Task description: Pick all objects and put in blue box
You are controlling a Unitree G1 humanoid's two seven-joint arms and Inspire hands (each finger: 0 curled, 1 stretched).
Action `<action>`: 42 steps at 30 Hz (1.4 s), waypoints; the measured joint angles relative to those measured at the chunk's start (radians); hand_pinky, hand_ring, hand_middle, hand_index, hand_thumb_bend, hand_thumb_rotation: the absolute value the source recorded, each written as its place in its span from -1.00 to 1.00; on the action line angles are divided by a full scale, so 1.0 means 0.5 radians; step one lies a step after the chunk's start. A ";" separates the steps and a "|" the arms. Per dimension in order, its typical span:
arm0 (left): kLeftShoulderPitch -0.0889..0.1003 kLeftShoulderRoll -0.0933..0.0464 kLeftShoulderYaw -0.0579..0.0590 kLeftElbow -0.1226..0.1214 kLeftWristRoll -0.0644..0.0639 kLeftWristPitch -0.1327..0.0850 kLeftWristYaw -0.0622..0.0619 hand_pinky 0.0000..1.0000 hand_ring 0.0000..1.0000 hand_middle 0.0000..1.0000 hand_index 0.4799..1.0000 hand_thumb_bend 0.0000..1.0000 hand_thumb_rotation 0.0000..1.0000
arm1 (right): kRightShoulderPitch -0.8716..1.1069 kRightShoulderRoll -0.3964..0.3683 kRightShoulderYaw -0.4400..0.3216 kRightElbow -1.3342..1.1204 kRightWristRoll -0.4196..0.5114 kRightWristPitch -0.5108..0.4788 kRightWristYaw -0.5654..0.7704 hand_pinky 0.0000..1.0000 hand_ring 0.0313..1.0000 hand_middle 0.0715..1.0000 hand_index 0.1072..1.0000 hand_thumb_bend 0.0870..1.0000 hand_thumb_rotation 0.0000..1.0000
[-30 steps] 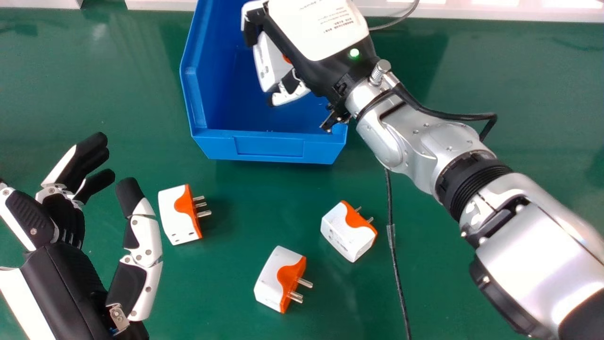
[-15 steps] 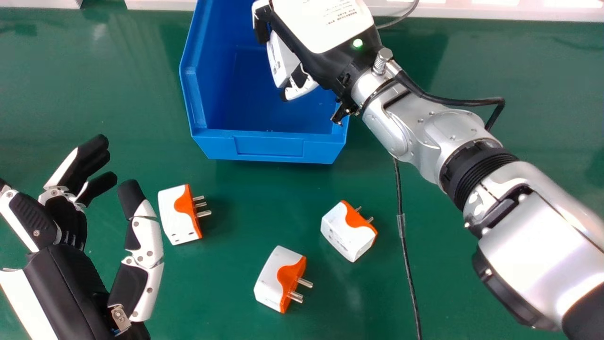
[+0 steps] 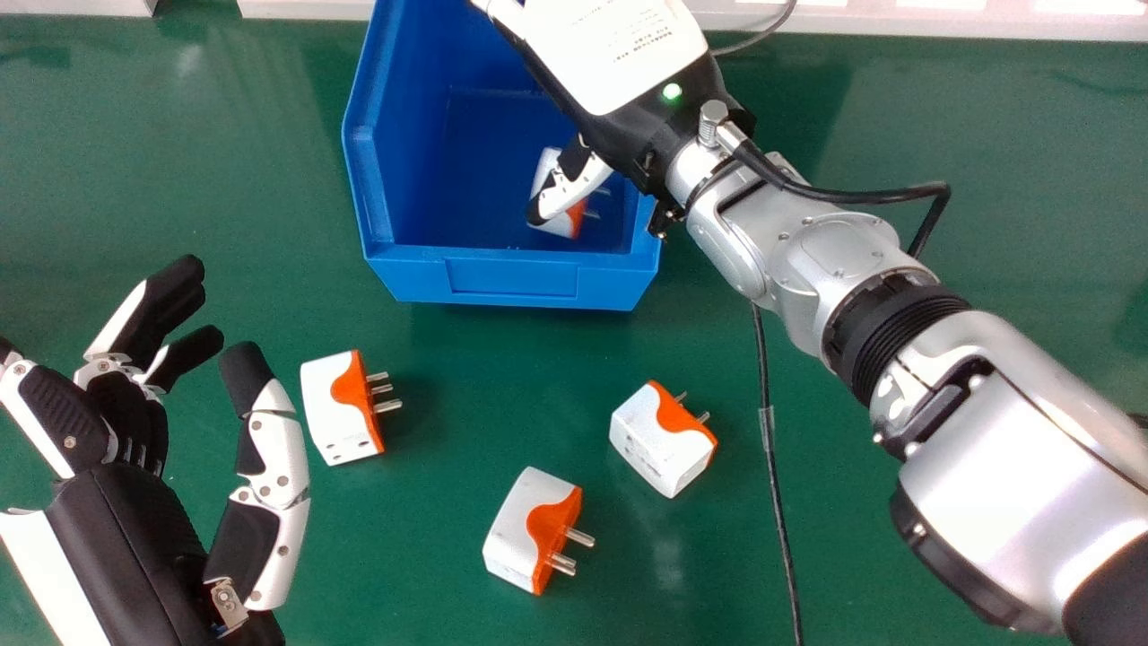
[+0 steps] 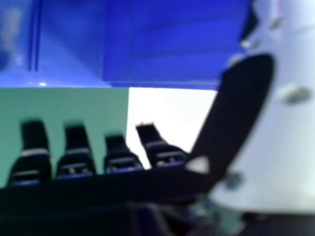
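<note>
The plug adapter [image 3: 576, 218] lies inside the blue box [image 3: 511, 278], partly hidden in the head view by the thumb of the right hand [image 3: 619, 54], and whether thumb and adapter touch I cannot tell. The top edge of that view cuts off the far end of the box and part of the hand, whose back masks most of its fingers. The silver right arm slants up from the lower right, holding the hand over the box with its back upward. In the right hand view, somewhat blurred, the fingers [image 4: 117, 158] are extended and spread, well apart from the thumb, with blue box walls and green table beyond; the hand is open. The left hand [image 3: 117, 538], open with relaxed fingers, is at the head view's lower left, cut by the edge. Three more adapters [image 3: 534, 529] lie on the green table [image 3: 224, 179] in front of the box.
</note>
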 measured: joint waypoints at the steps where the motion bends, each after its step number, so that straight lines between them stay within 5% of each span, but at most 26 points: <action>1: 0.001 0.000 -0.001 0.000 0.000 0.000 0.000 0.35 0.49 0.47 -0.02 -0.53 -1.00 | 0.000 0.000 -0.009 -0.008 0.005 0.000 -0.001 1.00 1.00 1.00 1.00 1.00 -0.03; 9: 0.021 0.000 -0.008 -0.002 -0.003 -0.005 0.000 0.35 0.49 0.47 -0.03 -0.51 -1.00 | 0.033 -0.049 -0.193 -0.255 0.226 -0.046 0.012 1.00 1.00 1.00 1.00 1.00 0.12; 17: 0.037 0.007 -0.024 0.001 -0.012 -0.008 -0.003 0.37 0.50 0.49 -0.01 -0.53 -1.00 | 0.642 -0.296 -0.429 -1.343 0.412 -0.040 0.305 1.00 1.00 1.00 1.00 1.00 0.44; 21: 0.053 0.010 -0.035 0.001 -0.017 -0.008 -0.003 0.37 0.50 0.49 -0.01 -0.54 -1.00 | 1.177 -0.435 -0.536 -1.893 0.640 -0.184 0.482 1.00 1.00 1.00 1.00 1.00 0.36; 26: 0.121 0.019 -0.066 -0.009 -0.027 -0.013 -0.005 0.37 0.49 0.49 0.00 -0.53 -1.00 | 1.838 -0.690 -0.701 -2.517 0.926 -0.304 0.835 1.00 1.00 1.00 1.00 1.00 0.23; 32: 0.150 0.023 -0.080 -0.042 -0.032 -0.035 -0.017 0.36 0.47 0.46 -0.03 -0.53 -1.00 | 2.220 -0.961 -0.810 -2.991 1.069 -0.068 1.509 1.00 1.00 1.00 1.00 1.00 -0.03; 36: 0.151 0.023 -0.081 -0.043 -0.054 -0.035 -0.041 0.37 0.48 0.47 -0.04 -0.52 -1.00 | 2.242 -1.007 -0.799 -3.048 1.074 0.145 1.863 1.00 1.00 1.00 1.00 1.00 -0.11; 42: 0.133 0.023 -0.080 -0.043 -0.088 -0.027 -0.045 0.36 0.48 0.47 -0.05 -0.51 -1.00 | 2.162 -0.995 -0.731 -3.051 0.983 0.337 2.152 1.00 1.00 1.00 1.00 1.00 -0.26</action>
